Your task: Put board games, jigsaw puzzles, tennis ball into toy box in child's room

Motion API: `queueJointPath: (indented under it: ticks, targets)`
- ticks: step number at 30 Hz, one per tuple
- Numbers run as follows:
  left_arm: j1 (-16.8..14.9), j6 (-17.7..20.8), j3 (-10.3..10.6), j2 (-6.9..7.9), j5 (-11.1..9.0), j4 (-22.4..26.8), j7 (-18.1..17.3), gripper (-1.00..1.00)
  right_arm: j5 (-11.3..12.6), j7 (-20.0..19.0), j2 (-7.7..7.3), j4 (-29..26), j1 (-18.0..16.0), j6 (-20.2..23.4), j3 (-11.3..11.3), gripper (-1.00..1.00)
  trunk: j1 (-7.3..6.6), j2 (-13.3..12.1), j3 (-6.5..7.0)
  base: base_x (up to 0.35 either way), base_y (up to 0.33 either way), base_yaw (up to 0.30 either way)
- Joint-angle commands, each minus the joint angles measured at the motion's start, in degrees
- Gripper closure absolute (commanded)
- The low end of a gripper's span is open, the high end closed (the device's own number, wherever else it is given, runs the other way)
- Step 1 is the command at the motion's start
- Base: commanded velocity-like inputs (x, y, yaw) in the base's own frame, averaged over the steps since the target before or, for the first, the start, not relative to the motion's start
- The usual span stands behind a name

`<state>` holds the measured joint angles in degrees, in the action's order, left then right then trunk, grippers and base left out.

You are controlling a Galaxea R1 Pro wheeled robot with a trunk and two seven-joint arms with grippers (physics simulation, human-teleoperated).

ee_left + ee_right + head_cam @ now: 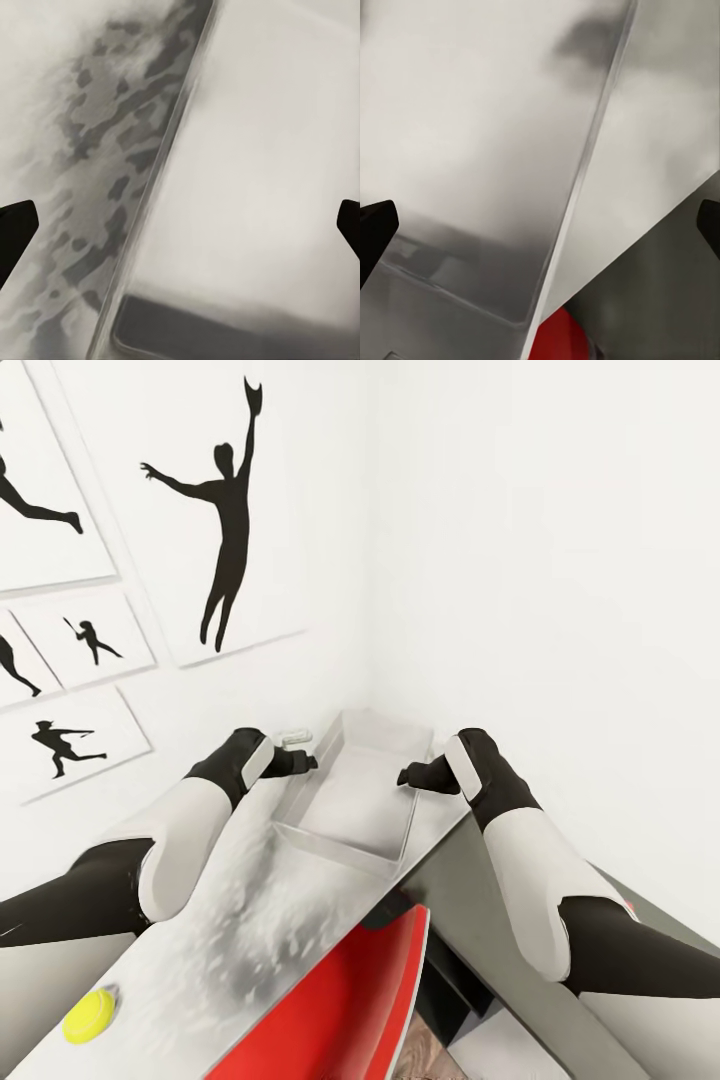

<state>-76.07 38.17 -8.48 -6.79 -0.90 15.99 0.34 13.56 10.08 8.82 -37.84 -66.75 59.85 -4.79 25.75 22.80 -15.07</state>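
OK, the toy box is sitting on the light grey table, pushed into the corner where the two white walls meet. It's a lidless pale grey bin with slanted sides, and from the head view its inside is looking bare as far as I can see.

The left gripper is hovering at the box's left rim, fingers spread wide. In the left wrist view its gripper is showing only two black tips at the frame edges with the box wall running between them; nothing is being held.

The right gripper is hanging over the box's right rim, pointing inward. In the right wrist view the gripper is likewise wide open and holding nothing, with the box rim crossing under it.

The tennis ball is lying on the table well apart from the box, near the bottom left of the head view.

A curved red chair back is sticking up tilted at the table's near edge, between the arms; a patch of the same red is showing in the right wrist view.

A small white object is resting just beyond the left gripper; I cannot tell what it is.

Black silhouette sports pictures are hanging on the left wall.
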Motion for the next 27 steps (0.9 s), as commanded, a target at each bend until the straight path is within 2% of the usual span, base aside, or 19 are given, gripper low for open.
queueJointPath:
  ticks: [1,27]
  targets:
    - [0.0,0.3,-0.3,-0.04,-0.1,0.0,0.0,-1.00,0.6,0.6,0.06,0.0,-0.1,0.2,-0.2,-1.00,0.03,0.1,-0.21,0.000,0.000,0.000]
    - [0.0,-0.6,-0.3,-0.49,0.0,-0.3,0.2,-1.00,0.9,0.0,0.14,0.2,-0.1,0.2,-0.3,-1.00,0.03,0.1,-2.65,0.000,0.000,0.000]
